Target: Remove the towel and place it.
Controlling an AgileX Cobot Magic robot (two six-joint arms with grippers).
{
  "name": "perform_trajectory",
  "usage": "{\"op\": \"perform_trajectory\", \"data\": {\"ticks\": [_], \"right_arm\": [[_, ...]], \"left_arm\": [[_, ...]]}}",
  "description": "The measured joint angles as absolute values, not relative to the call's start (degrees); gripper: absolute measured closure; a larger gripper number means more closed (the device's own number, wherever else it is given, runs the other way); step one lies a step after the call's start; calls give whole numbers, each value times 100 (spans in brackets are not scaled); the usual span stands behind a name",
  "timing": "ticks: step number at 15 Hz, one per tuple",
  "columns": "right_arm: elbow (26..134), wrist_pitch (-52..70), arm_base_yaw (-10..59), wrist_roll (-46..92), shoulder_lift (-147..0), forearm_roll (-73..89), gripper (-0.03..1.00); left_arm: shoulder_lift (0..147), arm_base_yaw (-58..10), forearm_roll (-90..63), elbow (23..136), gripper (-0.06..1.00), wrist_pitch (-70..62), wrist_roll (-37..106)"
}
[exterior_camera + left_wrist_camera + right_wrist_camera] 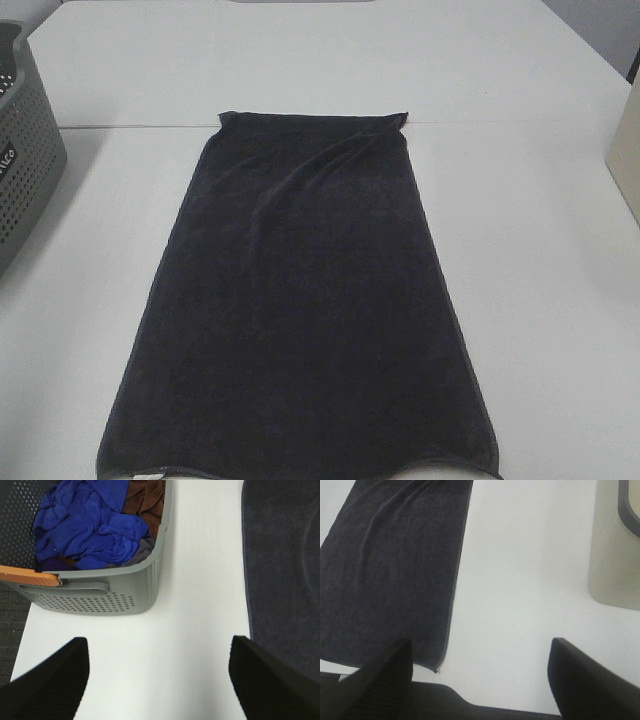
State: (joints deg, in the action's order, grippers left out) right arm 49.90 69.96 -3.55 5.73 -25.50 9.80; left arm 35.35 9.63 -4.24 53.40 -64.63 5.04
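The dark towel [300, 300] is lying flat mid-table, probably spread for easy corner grabs. The left gripper [159, 677] and right gripper [480, 677] are hanging wide open, holding nothing.

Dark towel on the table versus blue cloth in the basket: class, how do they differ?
The dark towel is charcoal navy; the blue cloth is bright blue. The towel lies spread flat on the white table; the cloth sits crumpled inside the grey basket. Both look like soft fabric.
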Motion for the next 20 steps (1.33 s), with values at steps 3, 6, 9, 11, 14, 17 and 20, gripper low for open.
{"op": "perform_trajectory", "data": {"ticks": [3,6,9,11,14,17,20], "right_arm": [[4240,6996,-355,682,-1283,802,23],[3908,6996,-355,900,-533,762,23],[3564,7013,-355,985,29,751,23],[3358,7007,-355,985,29,791,23],[2848,6956,-355,985,29,968,23],[2636,6469,-355,985,23,871,23],[2630,6406,-355,985,23,859,23]], "left_arm": [[2361,877,-430,4034,22,-6188,762],[1616,871,-453,3363,22,-6056,762],[848,762,-464,3025,22,-6188,785],[138,756,-453,3025,22,-6194,796],[-34,756,-756,2991,22,-6199,819],[-34,756,-808,2991,22,-6194,745],[-34,756,-831,2991,22,-6194,705]]}}
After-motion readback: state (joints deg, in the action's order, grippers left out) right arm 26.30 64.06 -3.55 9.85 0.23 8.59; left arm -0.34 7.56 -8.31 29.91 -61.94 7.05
